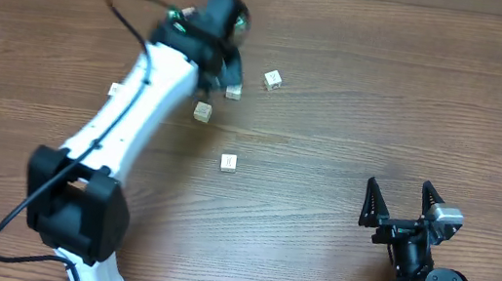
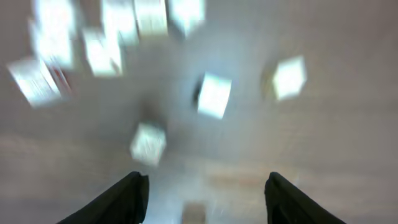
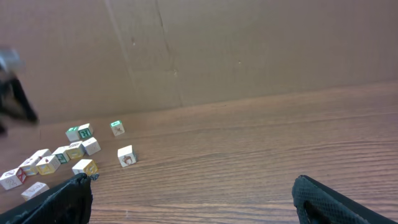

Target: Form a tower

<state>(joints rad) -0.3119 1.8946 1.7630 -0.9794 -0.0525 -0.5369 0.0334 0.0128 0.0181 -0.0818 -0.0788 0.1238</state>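
1. Worktop [image 1: 356, 96]: brown wood grain, fills the overhead view. A cardboard wall [image 3: 249, 50] stands along its far edge.
2. Left arm [image 1: 127, 113]: white, runs diagonally from the near-left corner to the far centre. A black cable [image 1: 124, 6] loops out beside the wrist. From above it covers part of the cube area.
3. Right arm [image 1: 424, 278]: black, sits near right, well apart from every cube.
4. Left hand [image 2: 206, 180]: smeared in the overhead; in its own camera only the table is smeared. Its fingers [image 2: 127, 196] stand apart with nothing clamped between them. There is a pale smear low in the gap (too blurred to name). It sits over the cubes at far centre.
5. Right hand [image 1: 399, 185]: fingers spread wide, empty, tips pointing at the far side.
6. Tower: I can't make out an upright column in any view. The cube cluster [image 3: 56, 158] lies one layer deep on the worktop, far left in the right wrist view. Several of its cubes form a loose diagonal line, touching or nearly so.
7. Single cubes, seen from above:
   - the outer cube [image 1: 272, 80] lies near the left hand, on its right;
   - the hand-side cube [image 1: 234, 91] lies just beside the left hand;
   - the arm-side cube [image 1: 202, 111] lies just beside the left arm;
   - the lone cube [image 1: 228, 162] lies toward the centre, apart from the rest;
   - the peeking cube [image 1: 113, 89] shows at the arm's other edge.
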